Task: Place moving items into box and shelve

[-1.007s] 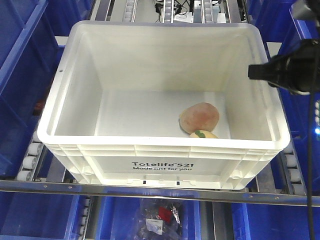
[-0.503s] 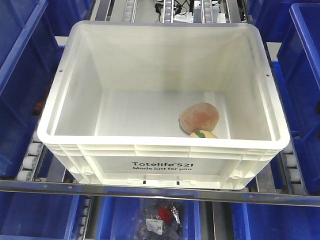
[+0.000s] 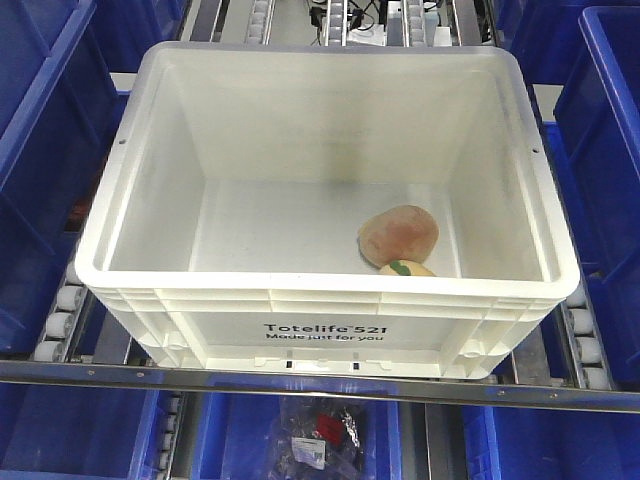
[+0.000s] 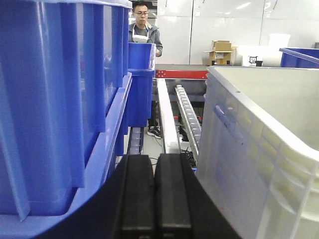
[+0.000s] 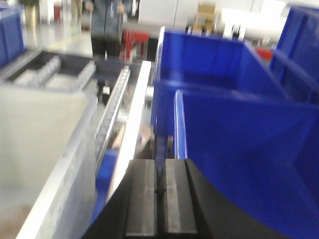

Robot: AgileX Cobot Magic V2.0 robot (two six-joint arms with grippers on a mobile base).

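Note:
The white box (image 3: 325, 330) with black print stands on the roller rack in the front view. Inside it, near the front right, lies the brownish-pink plush toy (image 3: 398, 234), and the pale yellow one with a green strip (image 3: 406, 269) peeks over the front wall beside it. Neither arm shows in the front view. In the left wrist view my left gripper (image 4: 154, 159) is shut and empty, low between a blue bin (image 4: 60, 99) and the box's left wall (image 4: 249, 149). My right gripper (image 5: 159, 164) is shut and empty, between the box's right wall (image 5: 45, 144) and a blue bin (image 5: 239, 144).
Blue bins (image 3: 40, 150) flank the box on both sides and sit on the shelf below (image 3: 80, 440). Roller tracks (image 3: 65, 310) run under the box. A bag of small parts (image 3: 320, 440) lies in the lower bin. A person (image 4: 144, 25) stands beyond the rack.
The right arm, seen one second ago over the box's right rim, has left the front view. The box and both toys have not moved.

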